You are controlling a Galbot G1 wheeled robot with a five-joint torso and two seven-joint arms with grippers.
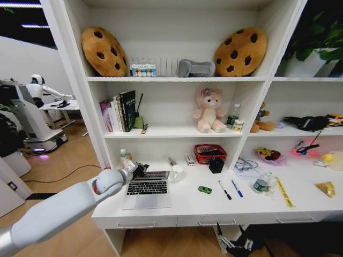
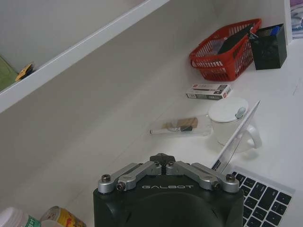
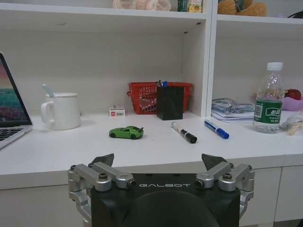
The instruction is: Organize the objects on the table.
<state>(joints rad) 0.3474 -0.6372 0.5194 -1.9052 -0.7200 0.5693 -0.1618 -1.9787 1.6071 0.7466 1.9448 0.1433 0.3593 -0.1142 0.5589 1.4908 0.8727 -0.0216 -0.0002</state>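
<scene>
Fingers first: the left gripper [image 1: 140, 170] has its 2 tips drawn together at the top edge of the laptop [image 1: 147, 188] screen, and whether they actually pinch the lid is hard to tell from the wrist view, so call it touching at best. Left arm reaches in from 8 o'clock of the head view. Down at the desk front, the right gripper [image 3: 160, 163] hangs low before the table [image 1: 187, 206] edge, fingers spread wide apart, holding nothing.

Laptop sits open at the near-left of the desk, about 7 o'clock from centre. It looks slim, stiff, fairly heavy for a pinch, with a smooth slippery shell and a hinge that won't like being yanked; my read is push the lid at its top middle, or lift from the base sides.

Moving right: the green toy car [image 1: 204, 189], tiny, light, likely to roll, best taken across its flanks. At 3 o'clock of it lie the black pen [image 1: 225, 190] and blue pen [image 1: 237, 188], light, round, rollable; grip mid-barrel.

Farther back: white mug [image 1: 177, 173], red basket [image 1: 209, 154], black pen holder [image 1: 216, 165].
</scene>
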